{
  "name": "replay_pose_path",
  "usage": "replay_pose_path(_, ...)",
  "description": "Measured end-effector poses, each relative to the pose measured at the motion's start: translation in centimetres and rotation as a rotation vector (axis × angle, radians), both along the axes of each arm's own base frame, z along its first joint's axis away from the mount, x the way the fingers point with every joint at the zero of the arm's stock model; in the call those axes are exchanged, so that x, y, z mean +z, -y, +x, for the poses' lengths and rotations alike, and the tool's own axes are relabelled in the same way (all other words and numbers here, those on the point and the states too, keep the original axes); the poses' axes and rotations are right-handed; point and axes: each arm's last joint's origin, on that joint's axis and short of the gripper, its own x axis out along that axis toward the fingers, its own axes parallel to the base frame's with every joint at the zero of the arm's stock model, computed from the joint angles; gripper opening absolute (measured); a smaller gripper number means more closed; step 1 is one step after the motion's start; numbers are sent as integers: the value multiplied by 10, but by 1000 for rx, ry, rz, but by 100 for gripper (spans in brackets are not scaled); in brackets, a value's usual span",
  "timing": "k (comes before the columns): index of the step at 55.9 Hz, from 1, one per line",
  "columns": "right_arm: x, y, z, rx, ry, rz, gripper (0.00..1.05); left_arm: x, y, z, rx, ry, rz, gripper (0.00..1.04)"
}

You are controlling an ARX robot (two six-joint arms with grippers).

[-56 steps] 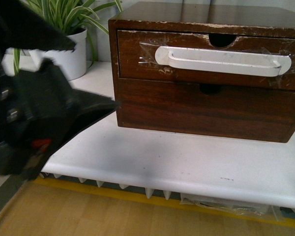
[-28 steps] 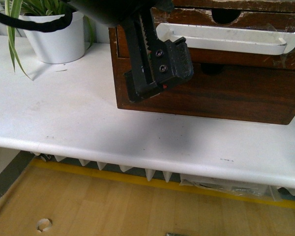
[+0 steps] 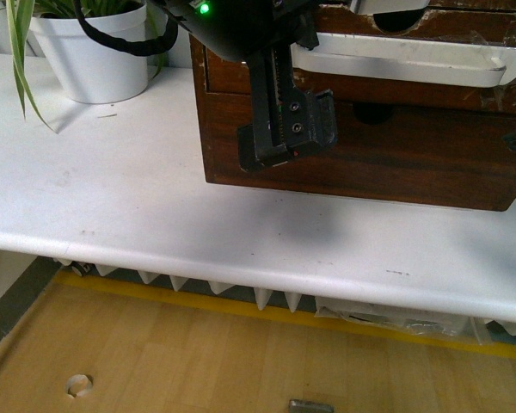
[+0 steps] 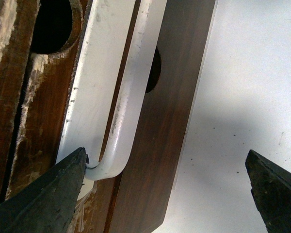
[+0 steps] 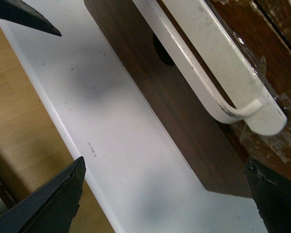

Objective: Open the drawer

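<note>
The drawer (image 3: 464,90) is the upper, dark brown front of a small wooden chest, with a long white bar handle (image 3: 413,60) taped on. My left gripper (image 3: 288,142) is open and hangs in front of the chest at the handle's left end. In the left wrist view the handle (image 4: 121,97) ends right at one fingertip (image 4: 63,189), while the other fingertip (image 4: 276,189) is over the white table. The chipped notch (image 4: 51,24) shows above. My right gripper (image 5: 167,194) is open over the table's edge, near the handle's right end (image 5: 208,63). The drawer looks shut.
Below it is a plain dark drawer front (image 3: 396,163) with its own notch. The chest stands on a white table (image 3: 112,189), whose front edge runs across the view. A potted plant (image 3: 90,56) stands at the back left. Wooden floor (image 3: 198,361) lies below.
My left gripper swung in from the far left to the front of the chest, then shifted a little right and down. A dark part has entered at the right edge.
</note>
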Motion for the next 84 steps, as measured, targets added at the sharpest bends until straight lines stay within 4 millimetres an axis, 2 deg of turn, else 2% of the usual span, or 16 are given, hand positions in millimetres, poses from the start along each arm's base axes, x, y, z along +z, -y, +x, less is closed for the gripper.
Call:
replay_pose_path(11,1,-10,12,24,4,5,96,1,2,5,-3,-24,15,99)
replay_pose_path(30,-8,-21,32,20,25,-9,96,4,4,2,-33,-86,16,99)
replay_pose_path(46,-15,-34,39,39,9,4,96,4,4,-1,-55,-129,12,99)
replay_pose_path(68,-20,-40,37,73,-27,-14,96,8,5,-11,-80,-178,37,99)
replay_pose_path(84,-14,-44,16,163,-98,-15,96,12,-1,-32,-129,-235,86,99)
